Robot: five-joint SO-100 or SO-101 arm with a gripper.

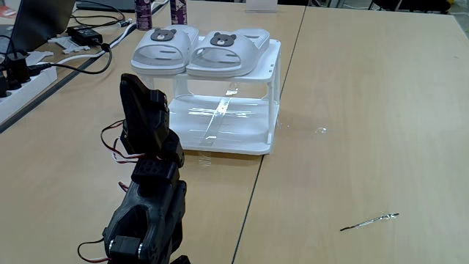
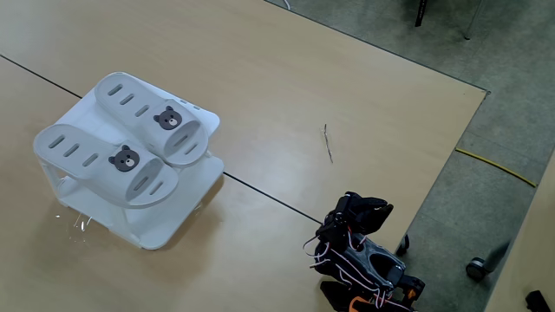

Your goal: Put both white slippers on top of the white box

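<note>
Both white slippers lie side by side on the top of the white box [image 1: 256, 139], bear faces toward the camera in a fixed view: one slipper [image 1: 165, 48] on the left, the other slipper [image 1: 231, 50] to its right. From above, the slippers [image 2: 82, 152] [image 2: 143, 108] rest across the box [image 2: 165, 221], toes overhanging slightly. My black arm is folded near the table's front edge, clear of the box. The gripper [image 1: 141, 99] [image 2: 368, 212] is tucked in, and its jaws are shut. Nothing hangs from it.
A power strip [image 1: 18, 92], an adapter [image 1: 86, 34] with cables and a laptop sit at the back left. Two bottles [image 1: 143, 11] stand behind the box. A thin metal stick [image 1: 370, 220] [image 2: 328, 143] lies on the wooden table. The table edge [image 2: 442, 165] is right of the arm.
</note>
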